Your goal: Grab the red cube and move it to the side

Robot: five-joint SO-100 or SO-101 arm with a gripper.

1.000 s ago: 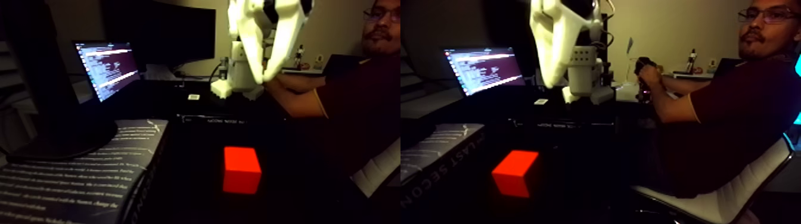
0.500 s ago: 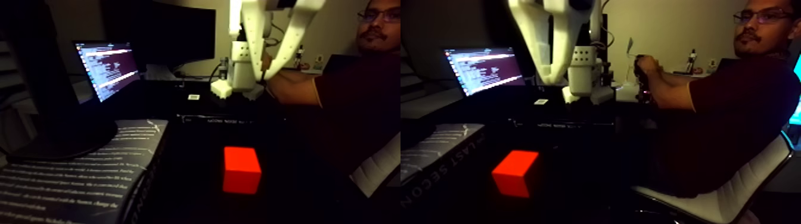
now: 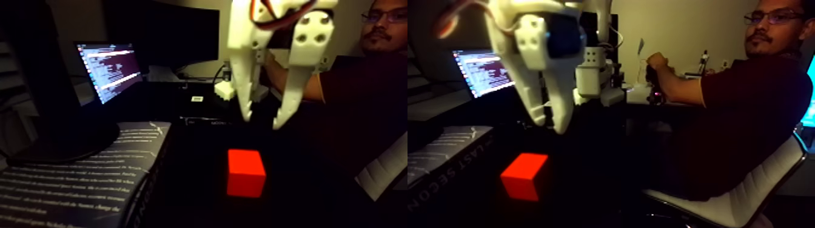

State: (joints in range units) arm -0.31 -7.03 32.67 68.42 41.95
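Note:
The red cube (image 3: pixel 245 173) rests on the dark table, low in the left half of the fixed view; in the right half the same cube (image 3: pixel 524 176) shows from another angle. My white gripper (image 3: pixel 262 121) hangs just above the cube, fingers pointing down and spread open with nothing between them. In the right half the gripper (image 3: pixel 550 126) hangs above and slightly right of the cube. A clear gap separates the fingertips from the cube's top face.
A dark book (image 3: pixel 79 176) with white print lies left of the cube. A lit laptop (image 3: pixel 109 67) stands behind it. A person (image 3: pixel 746 103) sits at the right on a white chair (image 3: pixel 740 200), one hand on a small dark device to the right of a second white arm (image 3: pixel 597 76) at the back.
My gripper has dropped from the top of the picture toward the cube, and its fingers have spread wider. The cube has not moved.

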